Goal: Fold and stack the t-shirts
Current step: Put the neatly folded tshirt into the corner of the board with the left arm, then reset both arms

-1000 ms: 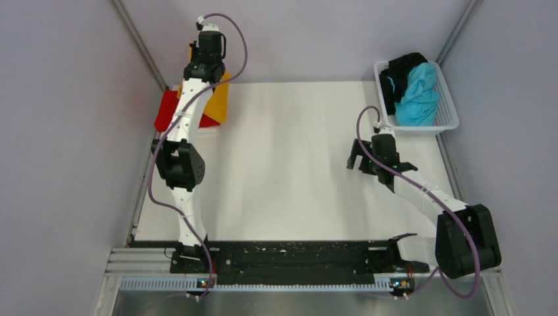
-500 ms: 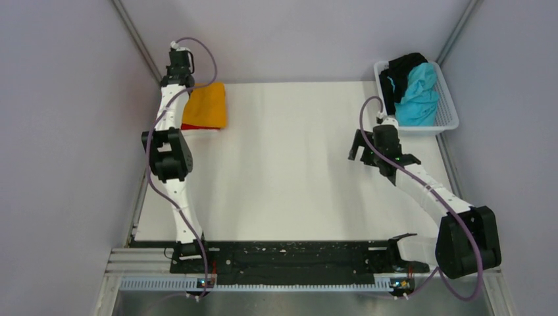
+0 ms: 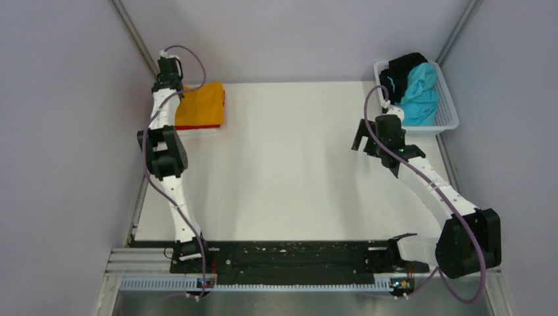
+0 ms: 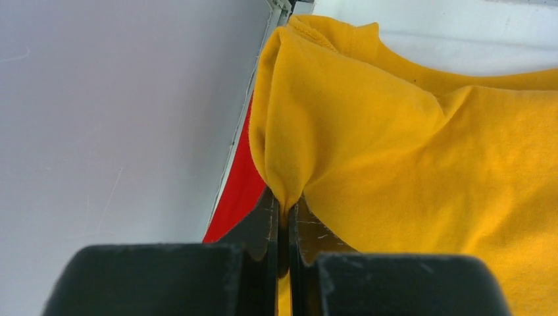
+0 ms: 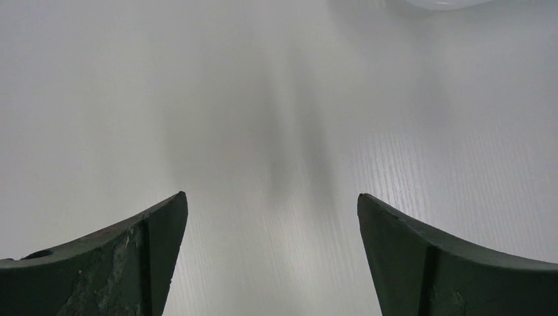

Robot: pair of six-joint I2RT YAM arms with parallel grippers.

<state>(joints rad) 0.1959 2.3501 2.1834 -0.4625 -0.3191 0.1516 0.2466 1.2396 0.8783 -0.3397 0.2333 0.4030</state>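
Left gripper (image 4: 284,204) is up at the far-left corner of the table (image 3: 296,171), and it is clamped tight on the orange-yellow t-shirt (image 3: 205,105). In the wrist view a pinch of yellow cloth rises in a peak straight out from between the 2 closed fingers. The shirt's collar edge shows at the far end, and the rest of the cloth spreads off to the right. That shirt lies as a folded rectangle, close to the grey side wall (image 4: 118,99). Under it sits the red t-shirt (image 4: 238,197), a strip of red showing along the near edge and on the wall side.

Over to the right: the right gripper (image 5: 270,195) is spread wide and holds nothing, with bare white tabletop between its 2 dark fingers. It hangs over the right part of the table, just short of the white basket (image 3: 450,120) in the far-right corner. In that basket, 2 shirts are bunched up unfolded, the turquoise t-shirt (image 3: 418,95) on the right and the black t-shirt (image 3: 401,68) behind it on the left.
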